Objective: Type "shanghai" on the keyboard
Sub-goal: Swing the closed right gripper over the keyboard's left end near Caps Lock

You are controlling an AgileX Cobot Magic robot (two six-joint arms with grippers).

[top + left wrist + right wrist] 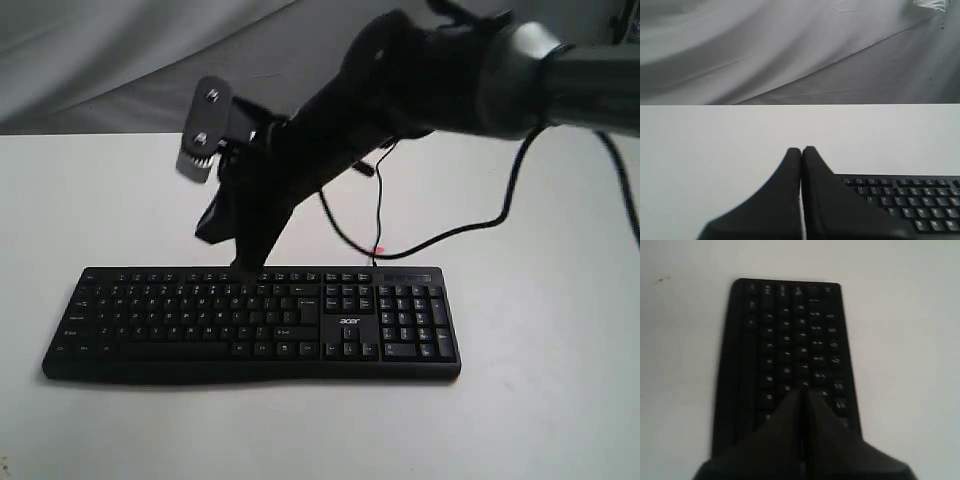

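One wide, flat, matte black keyboard.

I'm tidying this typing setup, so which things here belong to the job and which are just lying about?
For the job: keyboard; right tool, shut, over the keys; left tool, shut.
Just there: white table; grey cloth behind it.
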